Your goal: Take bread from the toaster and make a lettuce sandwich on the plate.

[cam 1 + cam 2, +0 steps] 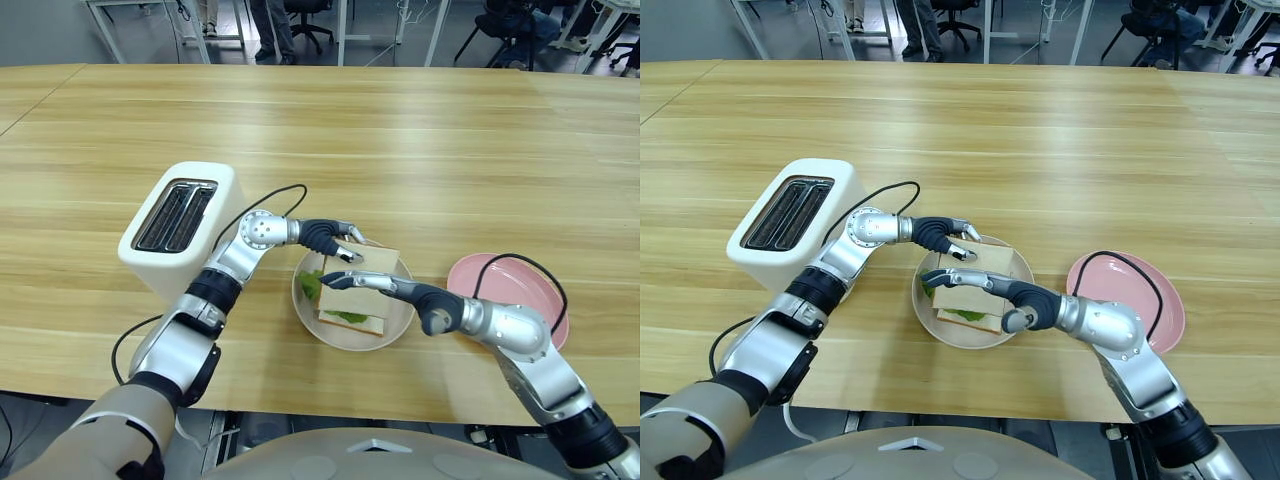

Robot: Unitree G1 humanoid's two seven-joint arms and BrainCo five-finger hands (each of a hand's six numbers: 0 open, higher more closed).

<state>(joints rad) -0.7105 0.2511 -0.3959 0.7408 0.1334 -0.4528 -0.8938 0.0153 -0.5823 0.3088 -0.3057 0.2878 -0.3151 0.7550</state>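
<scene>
A white toaster (170, 262) stands at the left, and its two slots (177, 215) look dark and empty. To its right a beige plate (345, 341) holds a sandwich: a bottom slice (366, 324), green lettuce (312, 285) and a top bread slice (378, 262) lying tilted on them. My left hand (330, 238) is at the top slice's back left corner with its fingers pinched on it. From the right, my right hand (390, 289) is held with fingers stretched out flat above the top slice's middle.
A pink plate (520, 288) sits to the right of the sandwich plate, partly under my right forearm. My left arm's black cord (283, 192) loops behind my left wrist. The wooden table (400, 140) stretches far back; chairs and table legs stand beyond it.
</scene>
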